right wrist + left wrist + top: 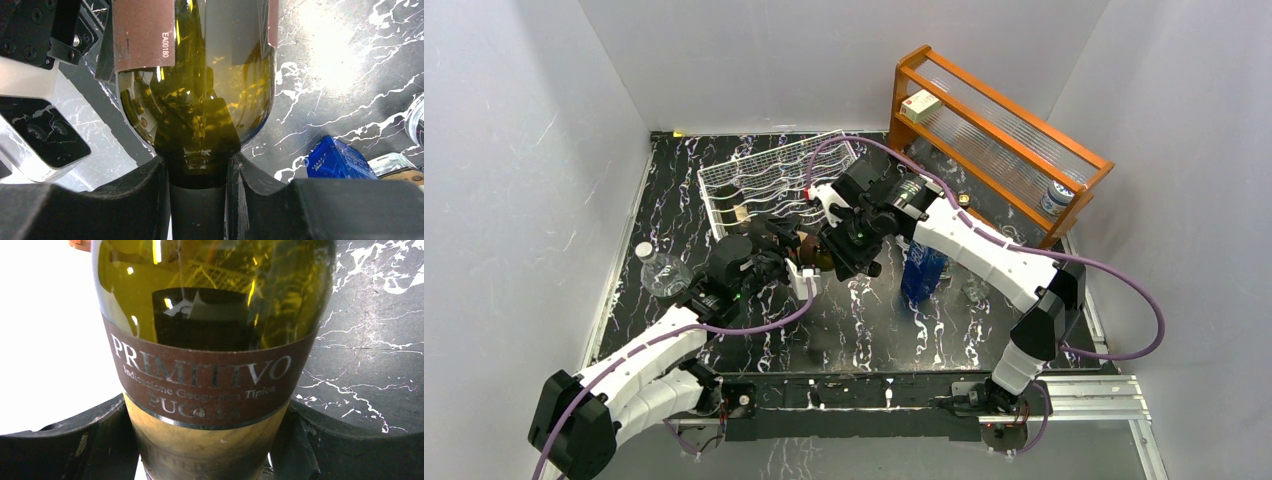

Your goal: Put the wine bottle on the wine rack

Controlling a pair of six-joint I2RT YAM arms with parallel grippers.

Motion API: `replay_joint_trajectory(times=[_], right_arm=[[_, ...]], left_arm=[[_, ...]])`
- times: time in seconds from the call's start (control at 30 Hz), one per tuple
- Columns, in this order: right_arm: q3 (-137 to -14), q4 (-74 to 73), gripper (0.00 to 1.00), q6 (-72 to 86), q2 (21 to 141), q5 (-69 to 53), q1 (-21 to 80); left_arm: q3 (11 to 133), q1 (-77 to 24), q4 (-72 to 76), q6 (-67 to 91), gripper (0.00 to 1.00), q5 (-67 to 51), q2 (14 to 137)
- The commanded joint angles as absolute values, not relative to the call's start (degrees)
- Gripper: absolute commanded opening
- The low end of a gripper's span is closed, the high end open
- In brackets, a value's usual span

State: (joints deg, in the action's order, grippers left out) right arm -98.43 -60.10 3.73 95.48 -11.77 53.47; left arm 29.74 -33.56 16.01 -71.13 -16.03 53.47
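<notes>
1. Top external view: the dark green glass wine bottle with a brown paper label (810,248) is over the middle of the black marble-patterned table (874,330). It lies on its side between the two arms. The left gripper (790,262) is at its left end and the right gripper (836,246) at its right end. The bottle is lifted from the table. The white wire wine rack with wavy rods (769,185) stands just behind, at the far left, and the bottle is not yet in it. An orange wooden shelf with clear panels (999,140) is at the far right. A blue packet (921,270) is right of the grippers, and a clear plastic water bottle (662,272) is at the left.

2. Left wrist view: the left gripper (210,455) has its jaws about three-quarters apart. The fingers (75,440) press on both sides of the wide lower body of the wine bottle (210,385), near the label.

3. Right wrist view: the right gripper (199,200) has its jaws about a third apart. The fingers (125,200) pinch the thin neck of the wine bottle (200,115), just below the shoulder.

4. Handling, as I judge it: the bottle is stiff, rather heavy, smooth and breakable. Bare glass can slip or turn in the pads. The body grip should carry the weight and the neck grip should only guide. It should be laid gently into a cradle.
</notes>
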Motion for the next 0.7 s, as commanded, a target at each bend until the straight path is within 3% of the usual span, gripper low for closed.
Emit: replay_joint_trajectory(times=[0.0,0.03,0.1,0.5,0.67], right_arm=[[-97.99,-58.06,0.0,6.22,92.94,-7.41,53.61],[-97.73,-57.37,0.0,6.5,92.38,-6.72,53.61],[-96.9,-55.74,0.0,7.1,91.08,-5.35,53.61],[-91.73,-47.57,0.0,13.8,82.84,4.9,53.61],[-89.36,-47.26,0.0,11.14,81.7,0.96,53.61]], left_arm=[[31.02,-33.71,25.03,-70.17,0.39,-16.83,51.49],[30.66,-33.69,25.56,-69.68,0.54,-16.75,51.55],[30.21,-33.66,26.38,-68.65,0.96,-16.63,51.81],[32.26,-33.67,19.74,-67.92,0.98,-17.51,52.96],[33.9,-33.7,23.13,-57.33,0.98,-14.89,53.02]])
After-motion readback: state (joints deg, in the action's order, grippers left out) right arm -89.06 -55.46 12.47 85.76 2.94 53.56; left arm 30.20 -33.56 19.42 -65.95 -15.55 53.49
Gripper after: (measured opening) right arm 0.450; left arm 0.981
